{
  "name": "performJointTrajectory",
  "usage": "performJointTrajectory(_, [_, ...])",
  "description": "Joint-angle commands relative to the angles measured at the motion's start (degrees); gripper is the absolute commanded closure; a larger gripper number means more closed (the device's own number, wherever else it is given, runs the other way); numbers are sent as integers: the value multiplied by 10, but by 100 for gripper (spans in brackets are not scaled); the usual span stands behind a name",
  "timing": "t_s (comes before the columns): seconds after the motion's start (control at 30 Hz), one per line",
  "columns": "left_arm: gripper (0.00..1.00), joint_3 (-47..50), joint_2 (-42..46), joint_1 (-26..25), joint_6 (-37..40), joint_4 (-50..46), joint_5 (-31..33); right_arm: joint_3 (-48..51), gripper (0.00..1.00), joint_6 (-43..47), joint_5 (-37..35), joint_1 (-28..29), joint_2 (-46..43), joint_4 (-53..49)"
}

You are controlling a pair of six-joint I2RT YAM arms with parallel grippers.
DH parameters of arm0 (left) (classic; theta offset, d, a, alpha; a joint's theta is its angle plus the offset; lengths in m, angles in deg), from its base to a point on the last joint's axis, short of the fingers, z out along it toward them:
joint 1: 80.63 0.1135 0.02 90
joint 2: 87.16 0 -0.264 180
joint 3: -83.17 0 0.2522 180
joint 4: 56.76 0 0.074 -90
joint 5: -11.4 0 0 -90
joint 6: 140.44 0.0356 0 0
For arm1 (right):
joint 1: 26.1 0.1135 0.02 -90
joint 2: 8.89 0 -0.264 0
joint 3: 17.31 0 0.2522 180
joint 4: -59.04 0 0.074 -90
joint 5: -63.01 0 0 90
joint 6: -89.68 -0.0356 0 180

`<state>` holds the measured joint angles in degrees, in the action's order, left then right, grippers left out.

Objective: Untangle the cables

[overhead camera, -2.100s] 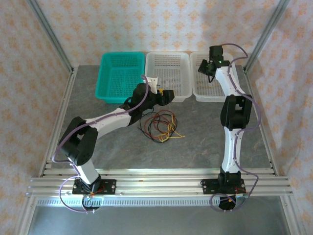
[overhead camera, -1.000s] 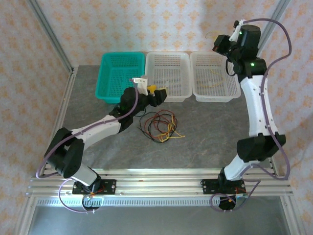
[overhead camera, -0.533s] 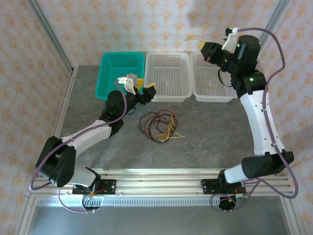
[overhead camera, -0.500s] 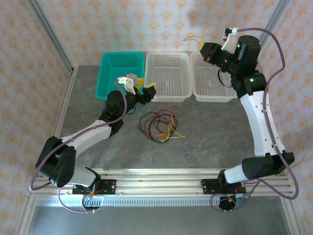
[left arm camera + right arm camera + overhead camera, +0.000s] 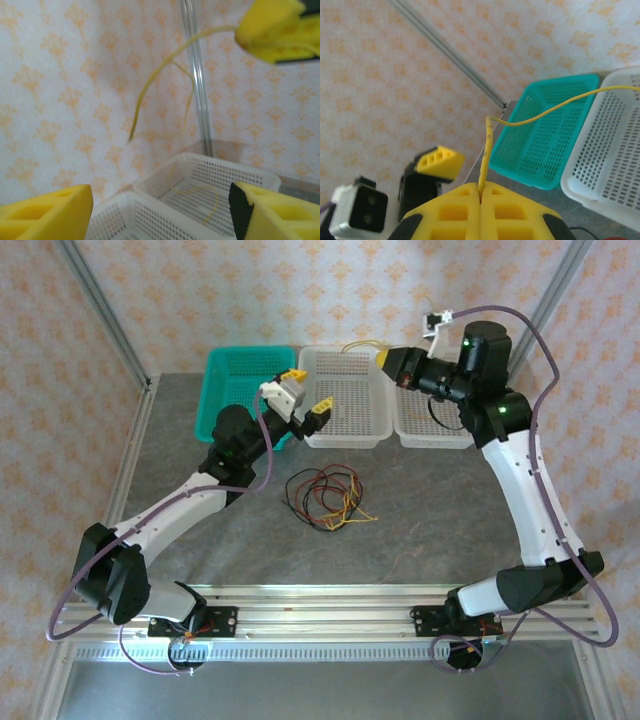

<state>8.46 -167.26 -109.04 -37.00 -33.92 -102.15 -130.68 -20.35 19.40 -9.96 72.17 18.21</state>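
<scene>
My right gripper (image 5: 480, 194) clamps the yellow cable (image 5: 545, 111) — its strand runs leftward toward my left gripper (image 5: 308, 392), jaws apart — nearest the free end.

Nothing readable anywhere, folks

Went over everything from where I'm standing. The wallpaper (image 5: 250, 290) is just a repeating orange ornament, no lettering. The teal basket (image 5: 225, 390) and the white baskets (image 5: 345, 400) are plain perforated plastic with no stamp I can make out. The right arm (image 5: 520, 480) has a couple of green lights, plain dots, no digits. The cables (image 5: 322, 498) on the table are too thin to show any print, and the small dark marks on the yellow cable (image 5: 484, 155) up in the air are too blurred to read.
</scene>
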Motion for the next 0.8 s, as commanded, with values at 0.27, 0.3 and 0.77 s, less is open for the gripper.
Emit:
performJointTrajectory(0.27, [49, -72, -44, -8, 61, -38, 0, -1, 100, 63, 20, 39, -7, -51])
performJointTrajectory(0.3, [53, -74, -45, -8, 61, -37, 1, -1, 100, 66, 19, 38, -8, -53])
performJointTrajectory(0.77, [100, -50, -28, -14, 25, -16, 51, 28, 54, 86, -95, 39, -54, -17])
